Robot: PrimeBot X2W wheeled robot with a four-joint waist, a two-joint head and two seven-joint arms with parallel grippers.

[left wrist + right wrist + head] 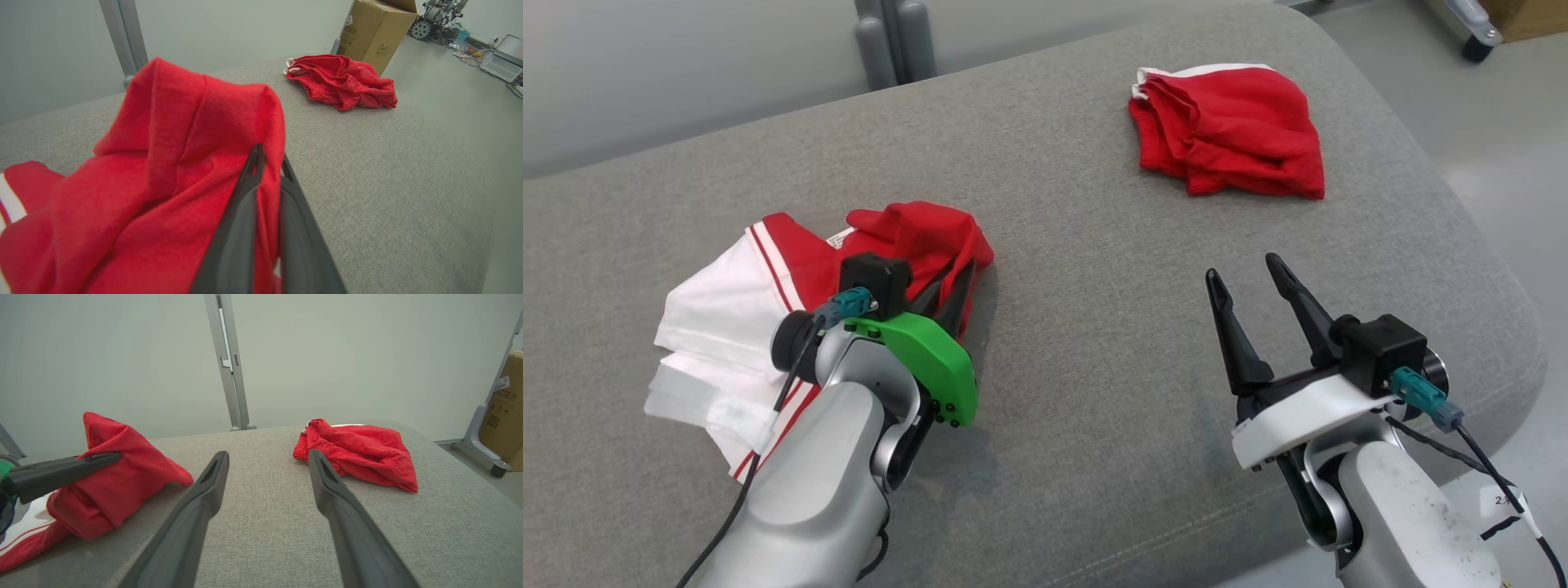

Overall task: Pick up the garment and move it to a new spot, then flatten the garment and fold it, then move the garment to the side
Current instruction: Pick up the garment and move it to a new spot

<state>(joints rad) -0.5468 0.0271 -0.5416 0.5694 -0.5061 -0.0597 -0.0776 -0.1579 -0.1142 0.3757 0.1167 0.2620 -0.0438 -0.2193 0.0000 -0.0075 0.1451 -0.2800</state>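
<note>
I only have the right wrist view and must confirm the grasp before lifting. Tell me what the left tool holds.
Observer: The left tool is shut, with a fold of the red and white garment pinched between its fingers.
Operator: Describe the rest of that garment.
Observer: In the head view, its white half with red stripes lies crumpled on the grey cushion, to the left of the arm.
Operator: Report anything on the ground beyond the cushion.
Observer: In the left wrist view, an open laptop lies on the floor off to the right.
</note>
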